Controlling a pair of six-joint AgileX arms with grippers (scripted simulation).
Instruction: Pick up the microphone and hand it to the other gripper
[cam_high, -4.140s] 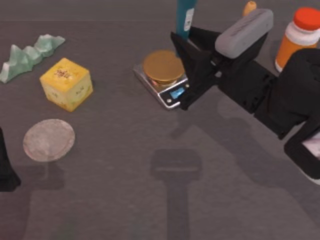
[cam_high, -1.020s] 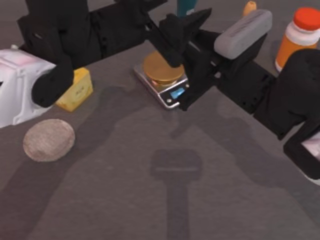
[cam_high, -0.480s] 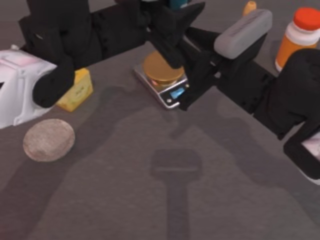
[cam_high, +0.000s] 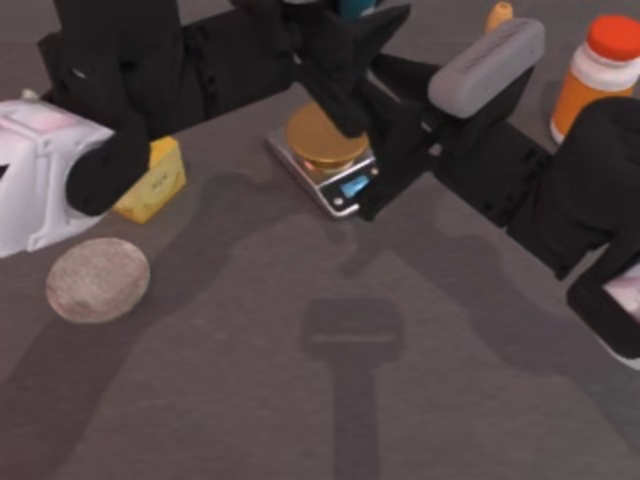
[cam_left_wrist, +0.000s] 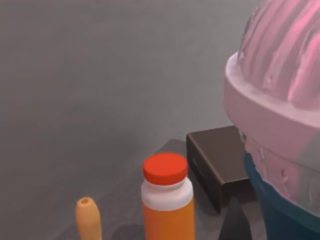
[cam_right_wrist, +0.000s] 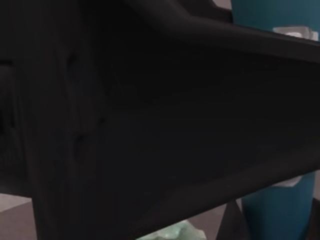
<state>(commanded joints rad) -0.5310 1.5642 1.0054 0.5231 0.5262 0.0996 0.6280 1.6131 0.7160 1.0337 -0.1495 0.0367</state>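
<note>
At the far middle edge of the top view, the microphone (cam_high: 356, 6) is showing only a sliver of its teal handle between the two arms; in the left wrist view its mesh head (cam_left_wrist: 280, 75) is filling the frame above the teal handle, and in the right wrist view the teal handle (cam_right_wrist: 280, 205) is standing upright behind a black finger. The left end effector (cam_high: 345, 60) is reaching in from the left and sitting at the handle above the scale (cam_high: 325, 155), its fingers narrowed around the handle as far as I can tell. The right end effector (cam_high: 385, 125) is lying just beside it, above the scale's right side; whether its fingers are wide or closed I cannot tell.

The scale is carrying a round brass disc (cam_high: 322, 133) on its platform. An orange bottle (cam_high: 598, 72) with a red cap is standing closed at the far right, with a small orange object (cam_high: 498, 15) near it. A yellow cube (cam_high: 152, 180) is peeking out under the left arm, and a flat grey disc (cam_high: 97, 279) is lying on the table (cam_high: 350, 400) at the left.

Compared with half a second ago, nothing is visibly shifting; four seconds ago the left arm was parked off the left edge.
</note>
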